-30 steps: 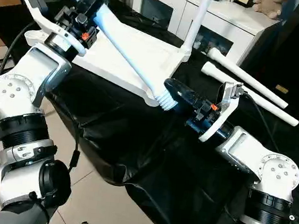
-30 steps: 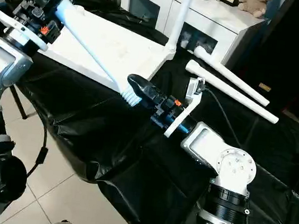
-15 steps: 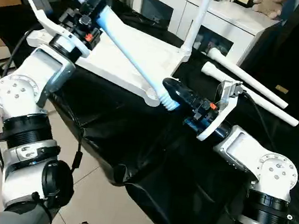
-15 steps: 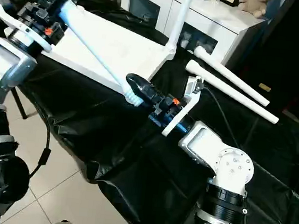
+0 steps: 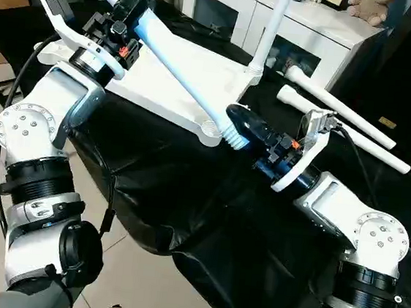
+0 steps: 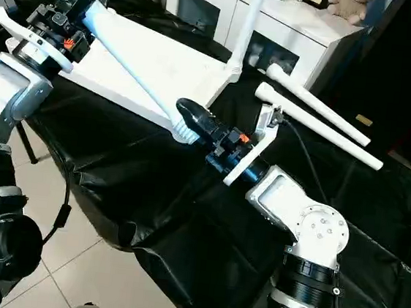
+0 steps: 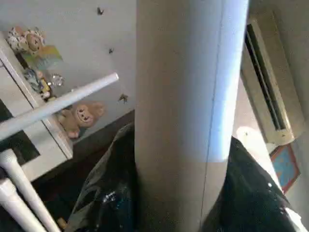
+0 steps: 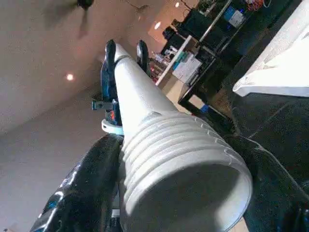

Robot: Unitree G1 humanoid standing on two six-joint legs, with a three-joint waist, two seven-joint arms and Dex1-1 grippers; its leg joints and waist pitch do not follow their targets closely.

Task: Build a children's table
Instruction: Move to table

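In the left eye view, the right gripper has clenched on the threaded end of the leg, held slanting above the upturned children's table; earlier its fingers flanked it loosely. In the left wrist view, the left gripper grasps the shaft as before, so threading into a socket can follow.

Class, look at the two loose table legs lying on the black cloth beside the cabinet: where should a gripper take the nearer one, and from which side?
Grip the nearer loose leg mid-shaft, from above, fingers straddling its width. It lies flat, and its neighbour crowds the flared end.
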